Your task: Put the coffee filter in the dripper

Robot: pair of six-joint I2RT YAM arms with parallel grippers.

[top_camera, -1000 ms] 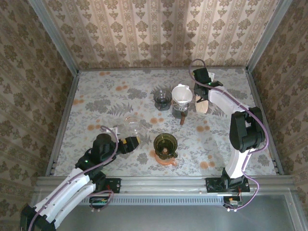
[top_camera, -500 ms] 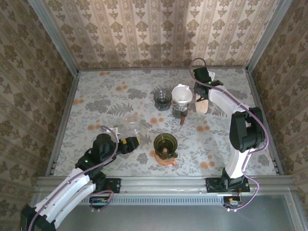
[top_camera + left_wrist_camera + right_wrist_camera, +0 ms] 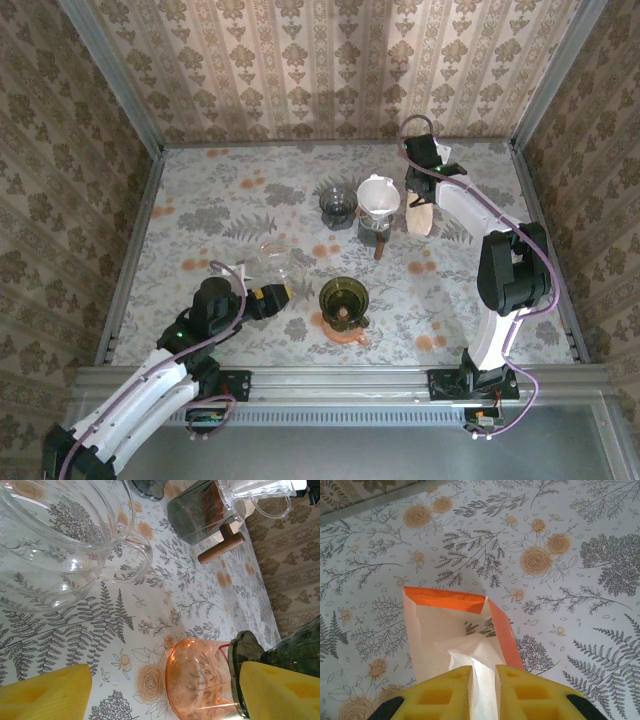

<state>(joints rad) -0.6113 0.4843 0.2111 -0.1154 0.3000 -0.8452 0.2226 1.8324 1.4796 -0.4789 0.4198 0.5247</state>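
Right hand (image 3: 482, 672) is closing on the filter (image 3: 470, 652) inside its orange packet (image 3: 445, 600), beside the pitcher (image 3: 378, 195); left hand (image 3: 278, 294) open, empty.

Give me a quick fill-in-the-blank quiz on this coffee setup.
The right gripper is closing on a white paper ___ in the packet.
The packet's inside is coloured ___.
The left gripper is ___ and holds nothing.
The glass jug stands nearest the ___ gripper.
Missing: filter, orange, open, left.

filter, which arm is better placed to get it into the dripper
Right: the right gripper is closing on the filter at the packet; the left gripper is open and empty near the jug.
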